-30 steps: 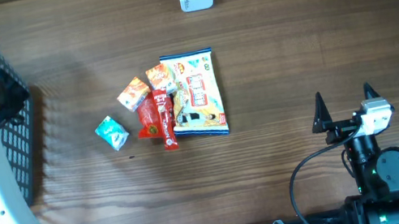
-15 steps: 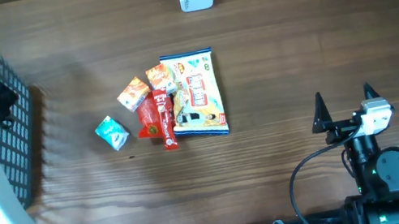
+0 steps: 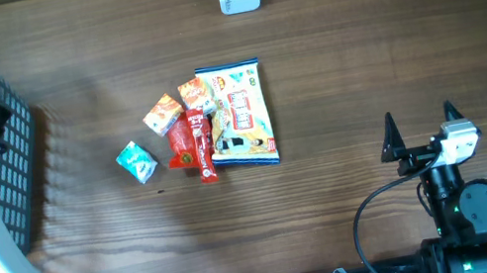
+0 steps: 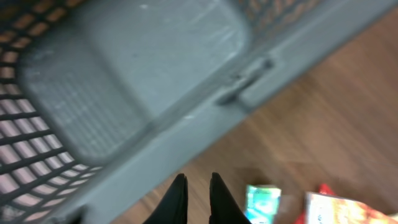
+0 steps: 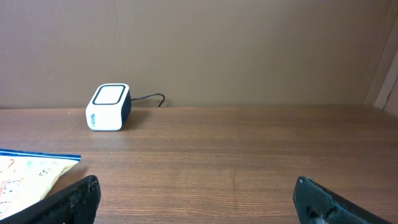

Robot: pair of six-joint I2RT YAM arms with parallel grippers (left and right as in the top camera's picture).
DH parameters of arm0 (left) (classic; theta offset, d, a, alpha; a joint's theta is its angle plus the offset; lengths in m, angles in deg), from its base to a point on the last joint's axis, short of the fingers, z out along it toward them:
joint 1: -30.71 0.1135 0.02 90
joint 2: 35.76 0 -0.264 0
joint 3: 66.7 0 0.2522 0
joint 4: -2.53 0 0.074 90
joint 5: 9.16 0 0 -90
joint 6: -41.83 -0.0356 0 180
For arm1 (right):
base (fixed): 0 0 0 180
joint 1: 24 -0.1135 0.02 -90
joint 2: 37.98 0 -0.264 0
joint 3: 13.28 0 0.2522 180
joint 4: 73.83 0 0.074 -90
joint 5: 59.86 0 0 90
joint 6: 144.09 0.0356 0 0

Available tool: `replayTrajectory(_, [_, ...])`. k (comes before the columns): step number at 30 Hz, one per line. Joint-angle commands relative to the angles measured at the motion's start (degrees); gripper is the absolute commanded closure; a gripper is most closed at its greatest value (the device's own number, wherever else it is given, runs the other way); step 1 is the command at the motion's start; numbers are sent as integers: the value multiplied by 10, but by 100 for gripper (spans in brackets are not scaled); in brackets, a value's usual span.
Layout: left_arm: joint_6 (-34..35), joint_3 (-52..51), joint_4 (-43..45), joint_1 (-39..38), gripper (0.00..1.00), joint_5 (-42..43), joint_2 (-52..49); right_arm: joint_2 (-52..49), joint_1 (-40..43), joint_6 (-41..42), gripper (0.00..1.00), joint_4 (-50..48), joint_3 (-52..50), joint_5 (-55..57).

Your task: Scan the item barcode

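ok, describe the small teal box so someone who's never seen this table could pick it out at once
On the wooden table, find the bunch of snack packs near the middle, anchored by the large white snack bag. The teal box lies at the bunch's left end, on the side facing the dark mesh basket. It is the only teal-green item and lies on its own, apart from the red pack beside it.

— Where does the top view sit?
— Straight above the counter [image 3: 360, 56], looking down from far off.
— And the wrists?
— Left hangs close over the basket [image 4: 124, 74] rim, blurred. Right sits low, facing across to the scanner [image 5: 108, 107], which the overhead shares.
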Motion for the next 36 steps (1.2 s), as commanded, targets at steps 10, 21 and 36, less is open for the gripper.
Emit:
replayTrajectory(10, [0, 0, 69, 4, 96, 81, -47, 3, 2, -6, 0, -2, -2, -5])
replayTrajectory(21, [1, 0, 96, 16, 96, -26, -83, 3, 2, -6, 0, -2, -2, -5])
replayTrajectory(36, [1, 1, 25, 11, 96, -22, -22, 3, 2, -6, 0, -2, -2, -5])
